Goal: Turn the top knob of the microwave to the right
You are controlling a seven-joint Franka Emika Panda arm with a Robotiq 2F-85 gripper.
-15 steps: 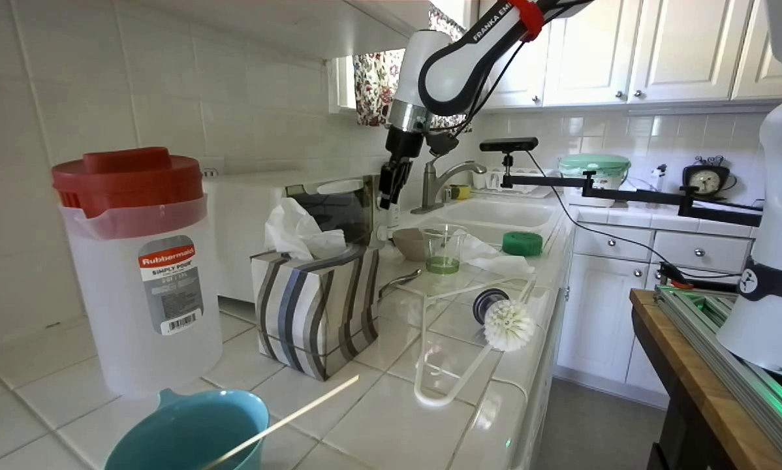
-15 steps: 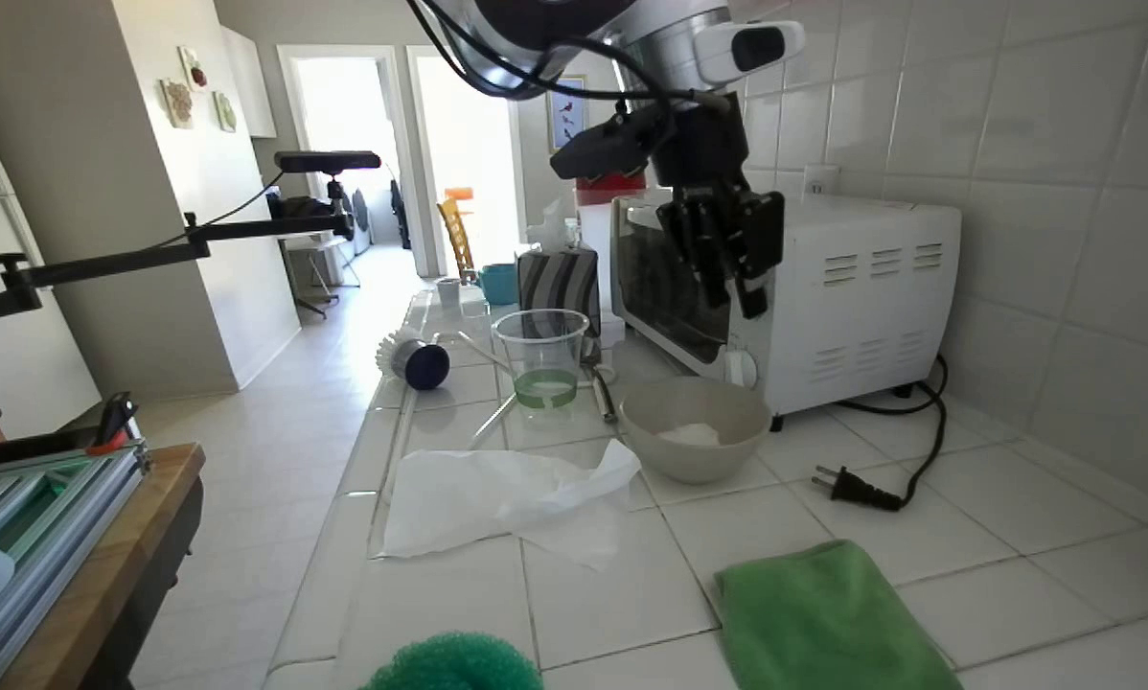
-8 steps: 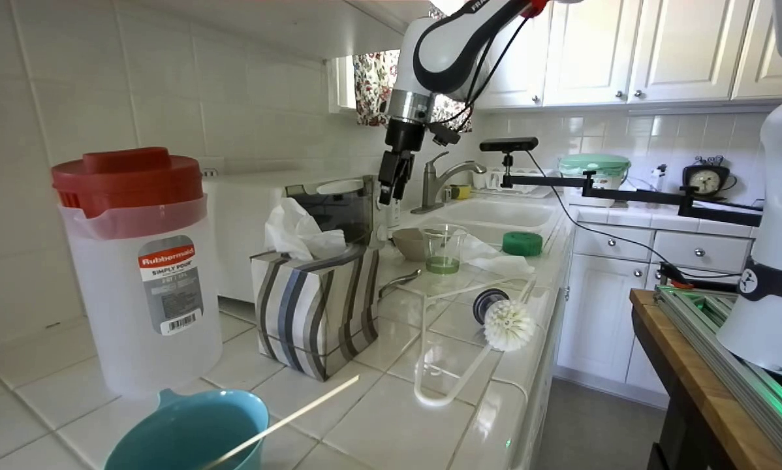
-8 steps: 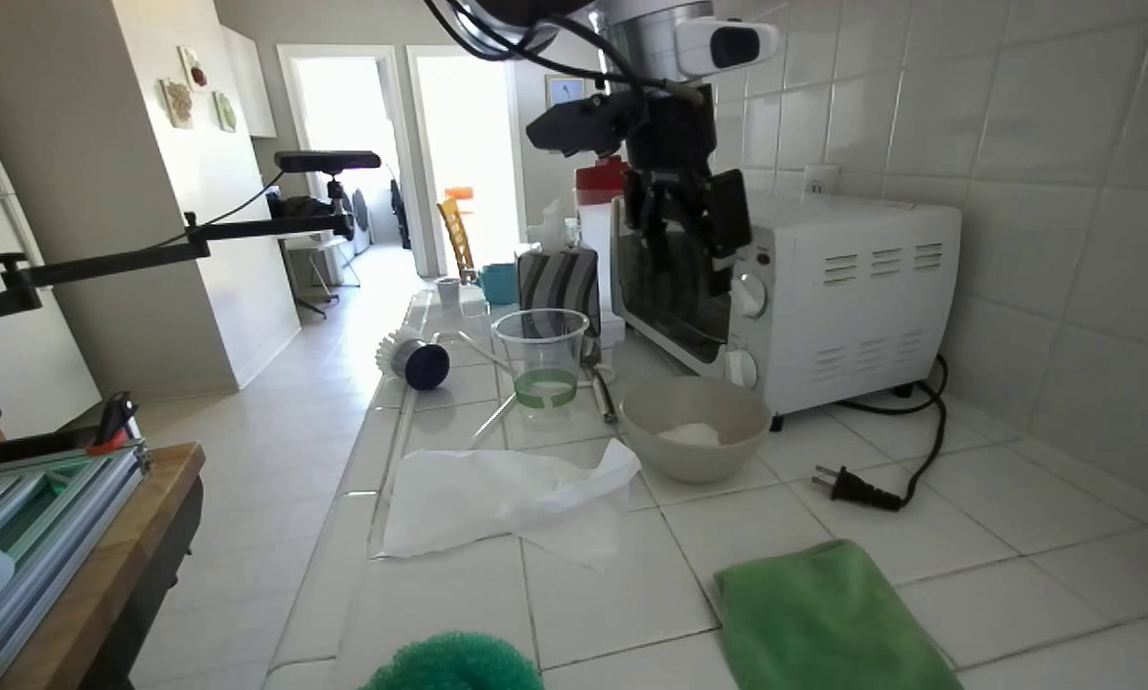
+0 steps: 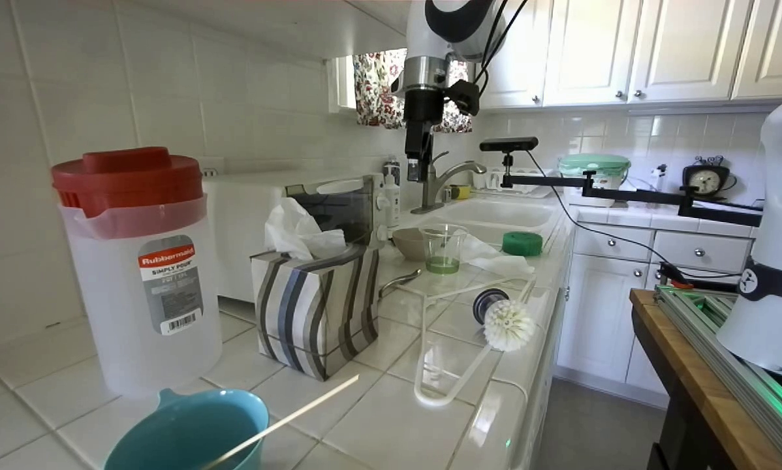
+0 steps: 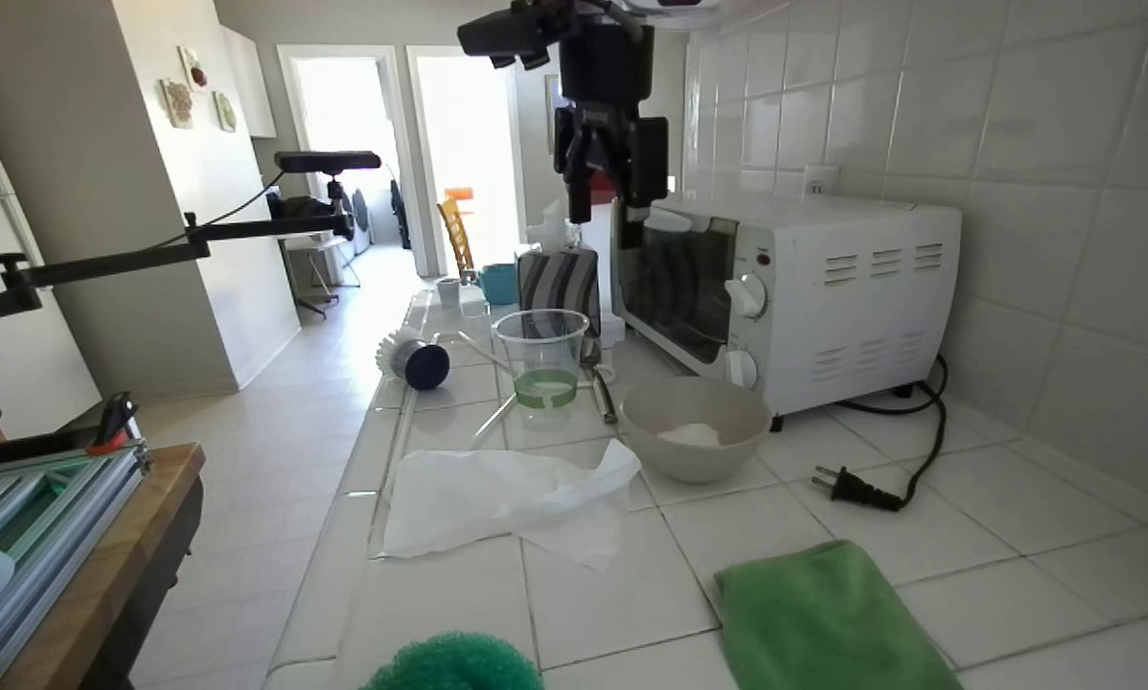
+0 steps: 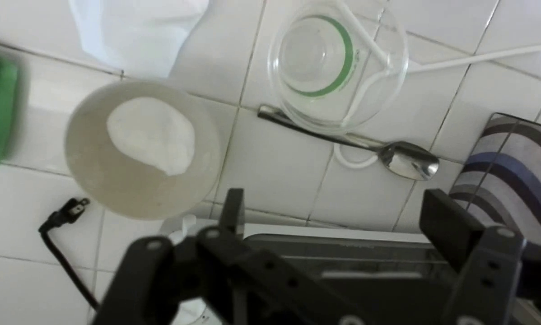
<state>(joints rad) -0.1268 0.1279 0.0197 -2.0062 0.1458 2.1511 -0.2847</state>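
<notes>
The end effector (image 7: 337, 214), spread apart and empty, hangs by the front of the microwave (image 6: 861, 297) on the surface (image 6: 622, 613), clear of its top knob (image 6: 747, 295), so the turn seems either pending or done; if pending, it should straddle that knob and twist right.

An exterior view was set low over the counter (image 5: 391, 418), nearest the teal cup (image 5: 169, 427) at lower left, and faced along it toward the sink (image 5: 502, 210) right of centre; an exterior view with the green cloth (image 6: 823, 613) close at lower right faced roughly the opposite way, toward a doorway (image 6: 464, 134) left of centre. Both exterior views shared the microwave (image 6: 833, 307) and the tissue box (image 5: 309, 313). The wrist view looked steeply down past the gripper (image 7: 333, 212) onto the bowl (image 7: 135, 194) at left.
</notes>
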